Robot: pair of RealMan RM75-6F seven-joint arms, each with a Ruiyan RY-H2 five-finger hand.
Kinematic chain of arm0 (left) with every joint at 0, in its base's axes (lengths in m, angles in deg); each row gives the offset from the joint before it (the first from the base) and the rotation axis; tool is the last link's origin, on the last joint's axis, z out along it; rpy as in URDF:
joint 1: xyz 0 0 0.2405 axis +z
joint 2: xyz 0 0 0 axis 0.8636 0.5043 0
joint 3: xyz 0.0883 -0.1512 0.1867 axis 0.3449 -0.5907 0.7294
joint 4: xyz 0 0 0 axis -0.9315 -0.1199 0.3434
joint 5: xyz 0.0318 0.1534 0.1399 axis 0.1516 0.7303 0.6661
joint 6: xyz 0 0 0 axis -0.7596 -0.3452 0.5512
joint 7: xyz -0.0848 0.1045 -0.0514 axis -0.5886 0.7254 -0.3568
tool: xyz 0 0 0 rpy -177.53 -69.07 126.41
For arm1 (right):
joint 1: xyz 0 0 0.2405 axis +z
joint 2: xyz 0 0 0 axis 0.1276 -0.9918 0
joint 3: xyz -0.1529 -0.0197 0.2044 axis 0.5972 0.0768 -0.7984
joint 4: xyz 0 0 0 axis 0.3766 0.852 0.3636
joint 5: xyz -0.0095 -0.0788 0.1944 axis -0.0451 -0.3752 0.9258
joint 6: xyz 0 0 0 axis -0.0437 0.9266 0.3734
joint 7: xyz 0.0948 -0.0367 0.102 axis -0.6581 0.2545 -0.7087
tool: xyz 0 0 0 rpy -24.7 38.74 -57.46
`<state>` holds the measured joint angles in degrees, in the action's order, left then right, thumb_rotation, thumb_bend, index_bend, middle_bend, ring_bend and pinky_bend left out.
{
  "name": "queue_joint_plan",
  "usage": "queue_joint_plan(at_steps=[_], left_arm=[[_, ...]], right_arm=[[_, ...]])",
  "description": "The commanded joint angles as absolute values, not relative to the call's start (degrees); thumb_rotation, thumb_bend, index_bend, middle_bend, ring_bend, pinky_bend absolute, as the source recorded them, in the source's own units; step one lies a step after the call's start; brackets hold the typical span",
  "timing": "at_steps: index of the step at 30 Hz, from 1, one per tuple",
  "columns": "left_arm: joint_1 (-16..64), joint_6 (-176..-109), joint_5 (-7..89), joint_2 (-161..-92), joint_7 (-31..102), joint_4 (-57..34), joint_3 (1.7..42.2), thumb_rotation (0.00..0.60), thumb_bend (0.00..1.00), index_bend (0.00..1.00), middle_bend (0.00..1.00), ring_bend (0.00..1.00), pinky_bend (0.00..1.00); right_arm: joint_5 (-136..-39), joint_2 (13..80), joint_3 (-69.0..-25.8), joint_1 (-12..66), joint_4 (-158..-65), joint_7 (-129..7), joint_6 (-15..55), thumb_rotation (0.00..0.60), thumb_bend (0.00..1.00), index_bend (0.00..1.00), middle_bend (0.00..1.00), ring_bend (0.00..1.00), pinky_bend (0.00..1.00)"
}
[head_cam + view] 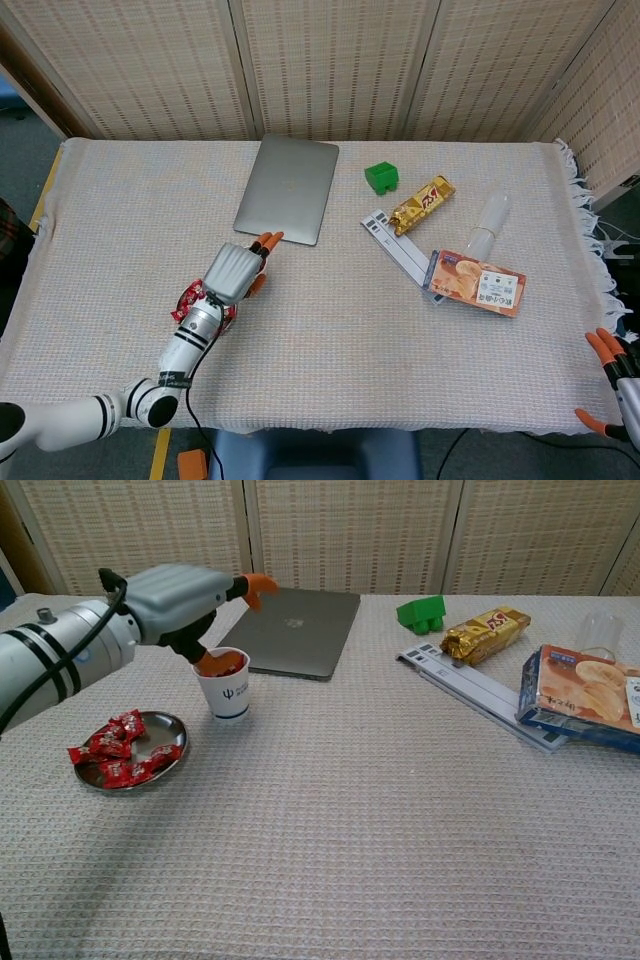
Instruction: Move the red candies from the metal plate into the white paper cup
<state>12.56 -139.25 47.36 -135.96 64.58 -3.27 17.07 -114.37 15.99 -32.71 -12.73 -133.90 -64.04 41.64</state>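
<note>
Head view first: the left hand (pixel 236 271) sits out over the woven cloth (pixel 330 340), its orange-tipped fingers (pixel 266 241) spread and pointing toward the near edge of the grey laptop (pixel 288 189), holding nothing. The white paper cup is hidden beneath the hand here. Just behind the wrist, away from the fingertips, the red candies (pixel 189 299) peek out beside the forearm. Far across the cloth from those fingers lie a green block (pixel 381 177), a gold snack bar (pixel 422 205) and a biscuit packet (pixel 481 282). Down at the bottom right corner, the right hand (pixel 612 385) is only an edge of orange fingertips; whether it is open or closed, I cannot tell.

Now the chest view: the left hand (pixel 178 592) hovers above the white paper cup (pixel 226 685), one finger still in the cup's mouth, the others extended past its far rim, apart and empty. Directly under the palm the cup stands upright with red showing inside it. Back from the fingers, toward the forearm, the metal plate (pixel 167 758) rests on the cloth with red candies (pixel 113 748) heaped in it, near the cup but not touching. The laptop (pixel 296 631) lies just beyond the fingertips.
</note>
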Motion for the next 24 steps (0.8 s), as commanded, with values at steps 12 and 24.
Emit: queue_joint_plan(at_steps=[12,24], left_arm=[[27.25,-145.43,49.86,-129.21,59.35,-0.39,30.08,0.6,0.4,0.04,0.11,0.73,1.0],[29.31,-144.95,49.88,-131.23,63.0,-7.71,30.54,0.6,0.4,0.08,0.12,0.73,1.0]], right_arm=[[-118.2,15.87,-31.27,-13.32,-133.7,-64.44,43.27,0.6,0.06,0.0,0.0,0.0,0.0],[-119.16,15.88,-30.78,-13.22,-133.63,-64.51,43.25,0.6,0.06,0.0,0.0,0.0,0.0]])
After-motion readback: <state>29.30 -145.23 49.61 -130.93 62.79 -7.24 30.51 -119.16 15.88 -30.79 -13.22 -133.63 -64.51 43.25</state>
